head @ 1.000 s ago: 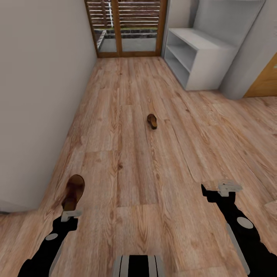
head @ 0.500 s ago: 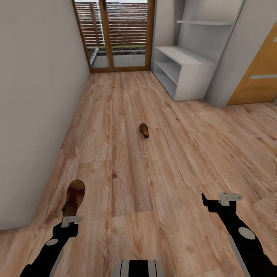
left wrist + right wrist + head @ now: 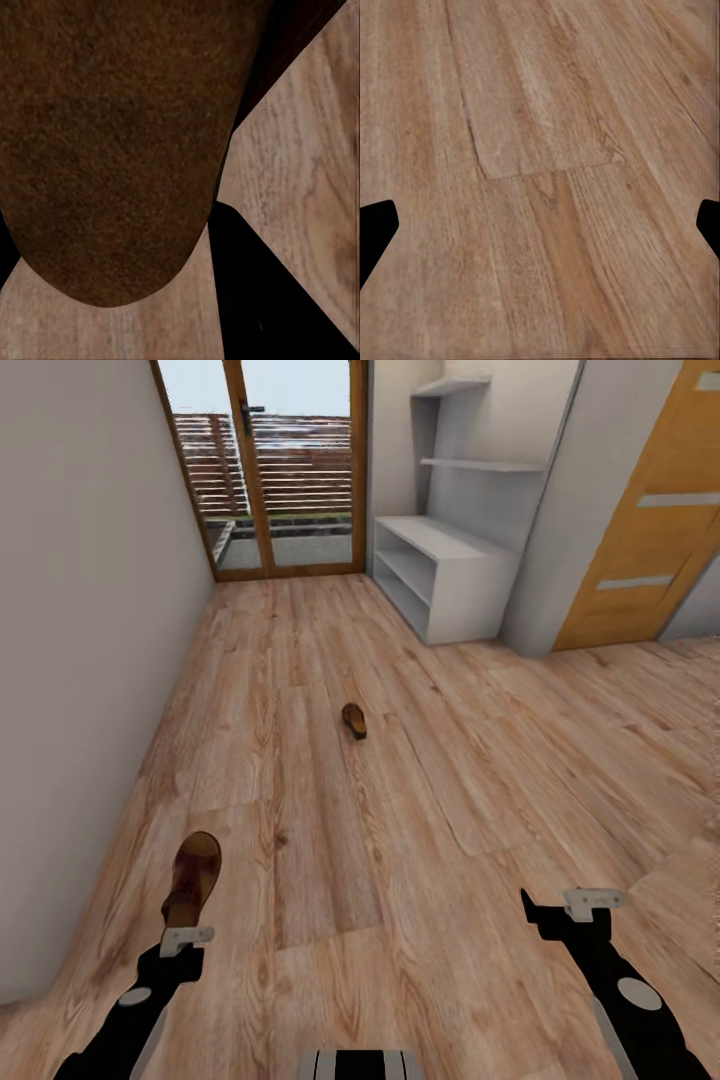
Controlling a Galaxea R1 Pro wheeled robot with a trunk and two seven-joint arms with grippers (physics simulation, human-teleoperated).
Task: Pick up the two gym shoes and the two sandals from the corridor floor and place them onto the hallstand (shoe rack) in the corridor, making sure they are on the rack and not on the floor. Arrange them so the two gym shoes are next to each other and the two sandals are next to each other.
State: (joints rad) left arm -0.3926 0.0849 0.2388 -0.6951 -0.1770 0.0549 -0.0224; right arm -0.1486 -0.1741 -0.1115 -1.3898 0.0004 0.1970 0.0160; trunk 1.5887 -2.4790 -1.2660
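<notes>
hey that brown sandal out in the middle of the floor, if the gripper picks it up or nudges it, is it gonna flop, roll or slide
The far sandal looks small and low, lying flat on the corridor floor, so it probably won't roll or tip. The smooth planks suggest a nudge would slide it. Being open leather, it is likely light, and its strap may flex when gripped, though that is too small to tell.

Bare wood-grain floor (image 3: 540, 180) between two dark pincer fingertips (image 3: 375, 229).

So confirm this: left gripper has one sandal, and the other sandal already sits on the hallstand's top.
Not quite. In the head view the other sandal lies on the corridor floor, well short of the hallstand. The first sandal is at the left gripper, as you said.
</notes>
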